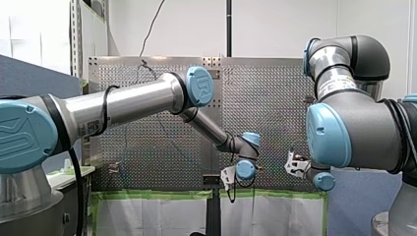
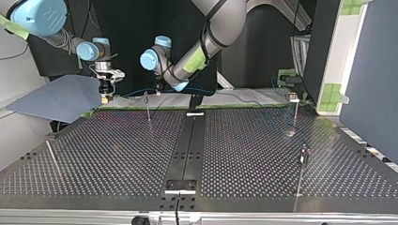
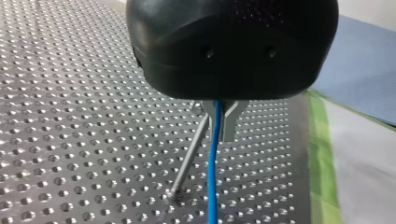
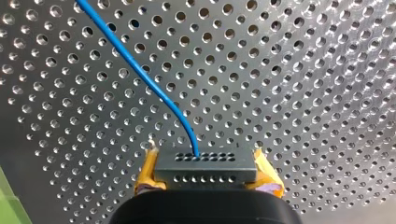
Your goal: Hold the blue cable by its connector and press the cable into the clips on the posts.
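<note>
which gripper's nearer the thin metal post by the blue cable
Left. My left gripper grips the blue cable beside the thin metal post; my right gripper holds the grey connector farther off.

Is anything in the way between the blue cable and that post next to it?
No, nothing visible. In the left wrist view the cable hangs from my left gripper right beside the post, with only bare table between them.

Readable marks
A logo, seemingly "UR", stood on the blue joint cap (image 1: 199, 86) of my left arm (image 1: 137, 101); its white sticker (image 1: 89, 128) was unreadable.
</note>
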